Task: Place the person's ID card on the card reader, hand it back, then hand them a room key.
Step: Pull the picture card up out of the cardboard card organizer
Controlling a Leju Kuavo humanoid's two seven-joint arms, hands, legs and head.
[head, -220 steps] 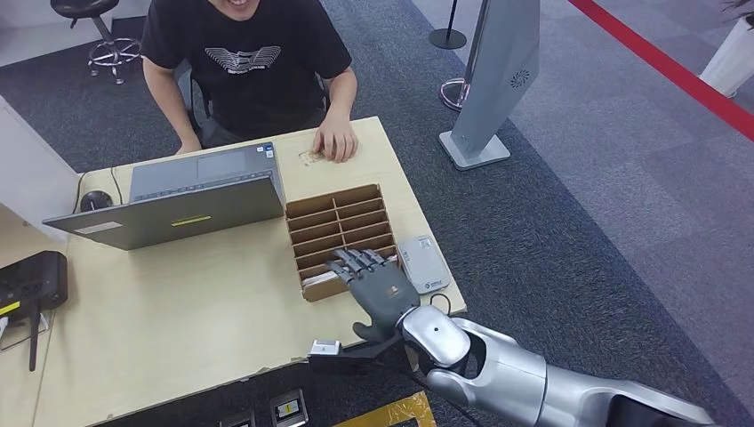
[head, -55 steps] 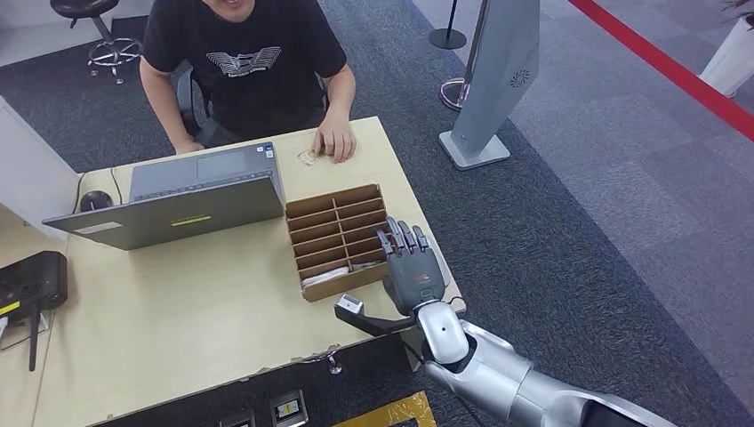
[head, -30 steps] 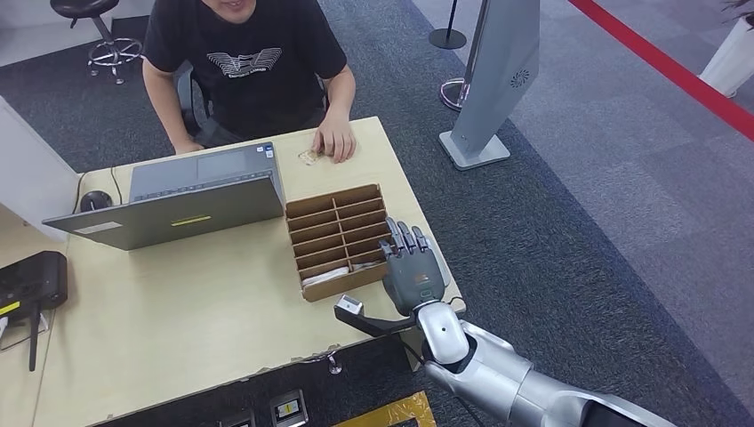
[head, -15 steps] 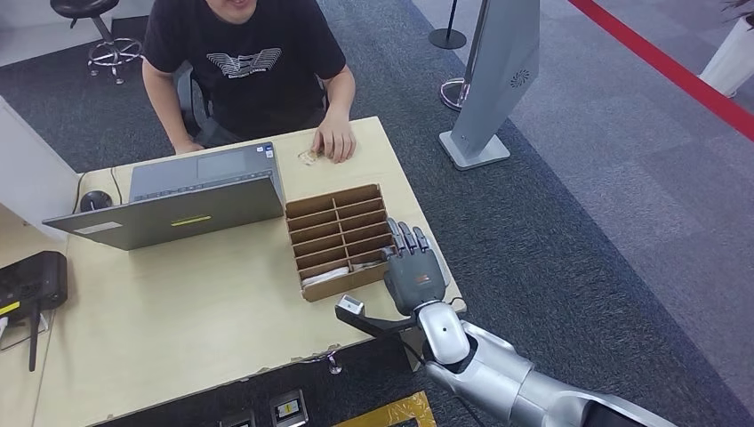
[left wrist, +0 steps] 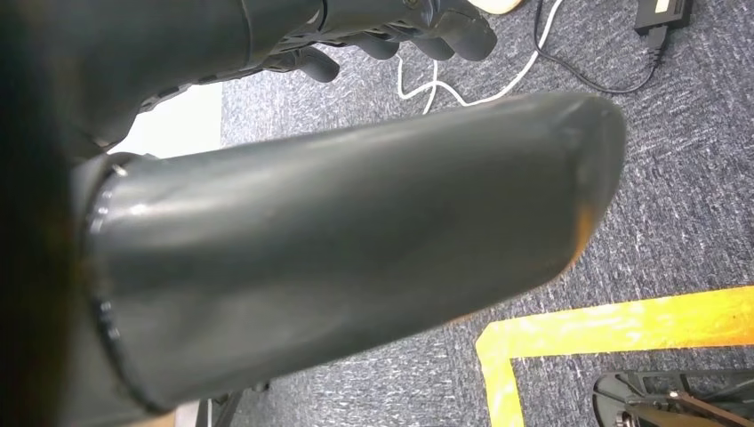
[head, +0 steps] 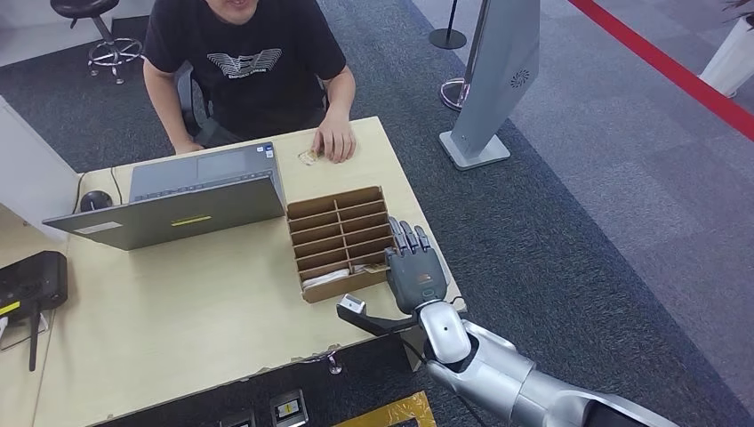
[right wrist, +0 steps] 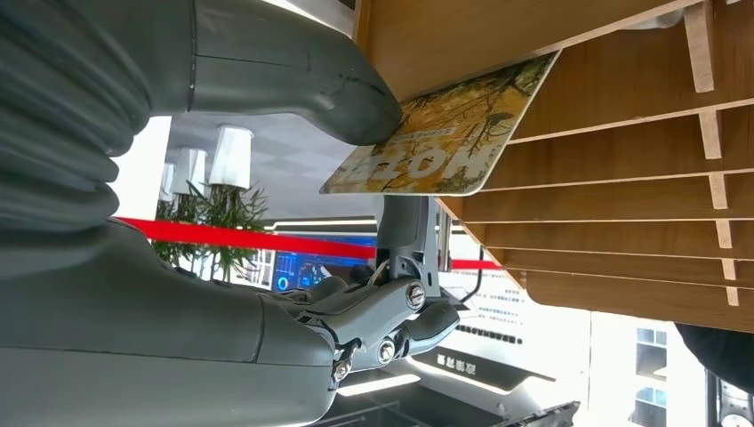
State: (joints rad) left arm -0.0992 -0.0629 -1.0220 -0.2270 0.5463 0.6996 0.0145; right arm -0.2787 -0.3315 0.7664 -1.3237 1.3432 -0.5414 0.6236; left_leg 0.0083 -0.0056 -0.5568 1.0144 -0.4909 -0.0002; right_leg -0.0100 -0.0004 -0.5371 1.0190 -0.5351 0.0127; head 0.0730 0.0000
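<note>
Grey carpet ran round the wooden desk [head: 178, 311]. Head view: right hand [head: 414, 271] beside the card box [head: 342, 238]; ID by the person's hand [head: 335, 140], apparently returned. Right wrist view: thumb pinched a room key [right wrist: 445, 133] vs. fingers; handover left. Left hand [left wrist: 356, 22]: fingers curled, empty.

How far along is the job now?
Done, apparently: a small card lies by the person's hand, likely the returned ID. In hand: the right hand's thumb touches a printed card at the divider box; grip unclear. Left: lifting it out and handing it over.
</note>
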